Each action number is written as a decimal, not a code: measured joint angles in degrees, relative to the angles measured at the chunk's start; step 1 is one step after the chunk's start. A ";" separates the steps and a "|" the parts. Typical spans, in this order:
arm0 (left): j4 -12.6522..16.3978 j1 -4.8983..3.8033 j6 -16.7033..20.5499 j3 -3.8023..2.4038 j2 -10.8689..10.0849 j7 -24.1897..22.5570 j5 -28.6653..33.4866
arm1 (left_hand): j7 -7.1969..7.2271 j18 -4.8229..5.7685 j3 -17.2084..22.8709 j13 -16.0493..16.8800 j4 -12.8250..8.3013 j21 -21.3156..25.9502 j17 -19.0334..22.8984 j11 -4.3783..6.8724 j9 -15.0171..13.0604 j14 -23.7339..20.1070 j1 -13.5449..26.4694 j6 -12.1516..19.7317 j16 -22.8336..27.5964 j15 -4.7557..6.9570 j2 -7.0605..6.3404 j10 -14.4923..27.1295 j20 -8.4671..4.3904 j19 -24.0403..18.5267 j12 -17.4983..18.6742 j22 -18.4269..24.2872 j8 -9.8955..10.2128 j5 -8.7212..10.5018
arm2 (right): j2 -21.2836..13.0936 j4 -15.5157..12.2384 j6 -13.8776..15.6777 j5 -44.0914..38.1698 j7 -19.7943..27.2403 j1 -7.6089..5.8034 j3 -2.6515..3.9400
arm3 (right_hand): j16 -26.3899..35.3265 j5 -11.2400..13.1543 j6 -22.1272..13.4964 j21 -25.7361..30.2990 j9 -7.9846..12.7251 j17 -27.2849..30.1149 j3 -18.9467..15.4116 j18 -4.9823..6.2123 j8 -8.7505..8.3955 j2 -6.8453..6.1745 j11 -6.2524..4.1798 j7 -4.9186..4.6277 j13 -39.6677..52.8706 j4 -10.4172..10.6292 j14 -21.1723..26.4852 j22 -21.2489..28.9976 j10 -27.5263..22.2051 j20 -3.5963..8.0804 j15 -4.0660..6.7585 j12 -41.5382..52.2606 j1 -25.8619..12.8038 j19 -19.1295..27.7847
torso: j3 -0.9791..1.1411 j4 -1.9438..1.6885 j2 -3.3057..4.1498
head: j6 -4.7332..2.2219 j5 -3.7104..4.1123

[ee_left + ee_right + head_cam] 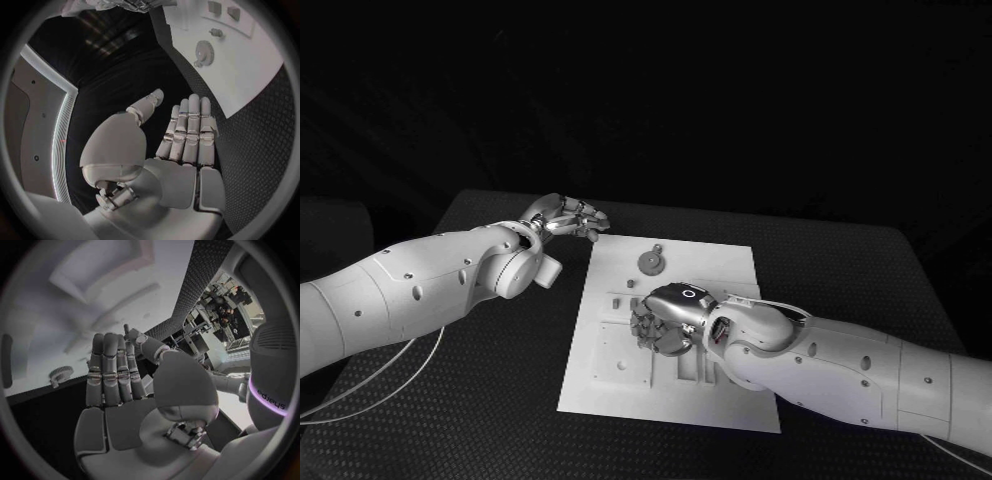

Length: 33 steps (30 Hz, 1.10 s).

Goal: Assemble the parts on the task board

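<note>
The white task board (718,262) lies in the middle of the black table. A grey gear (651,262) stands on its far part, also seen as the gear (204,51) and the gear (60,374) in the wrist views. My left hand (568,216) hovers over the table just beyond the board's far left corner. In the left wrist view the hand (181,135) has straight fingers and holds nothing. My right hand (665,320) is above the board's middle, covering the fixtures there. Its fingers (112,372) are straight, with the palm bare.
Raised white blocks (620,348) and rails (692,368) sit on the board's near half. A small peg (217,33) stands on the board on the near side of the gear. Black table (488,420) stretches on both sides of the board. A thin cable (390,384) hangs below my left arm.
</note>
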<state>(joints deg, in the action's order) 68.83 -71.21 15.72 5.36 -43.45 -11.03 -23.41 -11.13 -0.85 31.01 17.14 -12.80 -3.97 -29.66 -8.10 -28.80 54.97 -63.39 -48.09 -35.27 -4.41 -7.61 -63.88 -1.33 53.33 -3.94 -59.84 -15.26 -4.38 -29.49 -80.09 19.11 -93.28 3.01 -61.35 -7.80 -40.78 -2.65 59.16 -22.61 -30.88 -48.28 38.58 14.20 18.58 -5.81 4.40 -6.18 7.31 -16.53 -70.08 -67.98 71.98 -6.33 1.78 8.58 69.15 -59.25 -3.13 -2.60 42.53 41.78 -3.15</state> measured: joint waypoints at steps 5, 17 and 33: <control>0.01 0.00 0.00 0.00 -0.02 0.00 0.00 | -0.01 0.00 0.00 0.00 0.00 0.00 -0.02 0.00 0.00 0.00 0.00 -0.01 0.00 0.00 0.00 0.00 0.00 0.00 0.00 0.05 0.00 0.00 | 0.03 0.25 -0.11 -0.07 0.00 0.00 -0.30 | 0.00 0.00 0.00 0.00 0.01 0.00 0.00 -0.01 0.00 0.00 0.00 0.00 0.00 0.00 0.00 0.00 0.00 0.00 0.00 0.00 0.00 0.00 | 0.00 -0.01 0.00 | 0.07 0.04; 0.02 0.00 -0.01 0.00 -0.03 0.00 0.01 | -0.22 0.00 -0.15 0.01 0.15 0.00 -0.12 0.00 0.00 0.00 0.00 0.19 0.22 0.00 0.00 0.00 0.00 0.00 0.00 0.10 0.00 0.00 | 0.19 0.67 -0.28 -0.27 -0.03 0.07 -0.66 | 0.00 0.00 0.00 0.00 -0.08 0.00 0.00 0.00 -0.01 0.00 0.00 0.00 -0.01 0.00 -0.12 0.01 0.00 0.00 0.11 0.00 0.00 0.00 | 0.01 -0.01 0.00 | 0.21 0.03; 0.07 0.00 -0.02 0.00 -0.05 0.00 0.02 | -0.22 0.00 -0.15 -0.04 0.15 0.00 -0.24 0.00 0.00 0.00 0.00 0.19 0.22 0.00 0.00 0.00 0.00 0.00 0.00 0.14 0.00 0.00 | 0.46 1.36 0.06 -0.96 -0.19 0.07 -0.93 | 0.00 0.00 -0.07 0.00 -0.11 0.01 0.00 -0.01 -0.02 -0.01 0.21 -0.07 0.07 0.00 -0.12 -0.04 0.21 -0.21 0.10 -0.22 0.01 -0.20 | 0.02 0.00 0.01 | 0.25 0.11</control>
<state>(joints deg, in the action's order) 68.90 -71.21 15.69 5.36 -43.51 -11.03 -23.39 -11.35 -0.85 30.85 17.09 -12.65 -3.97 -29.90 -8.10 -28.80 54.97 -63.39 -47.89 -35.05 -4.41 -7.61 -63.88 -1.33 53.33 -3.94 -59.70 -15.26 -4.38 -29.03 -78.73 19.17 -94.24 2.81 -61.29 -8.72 -40.78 -2.65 59.08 -22.61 -30.99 -48.27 38.58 14.19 18.56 -5.81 4.60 -6.25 7.38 -16.53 -70.20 -68.01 72.19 -6.53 1.88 8.36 69.15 -59.45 -3.10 -2.60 42.53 42.03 -3.04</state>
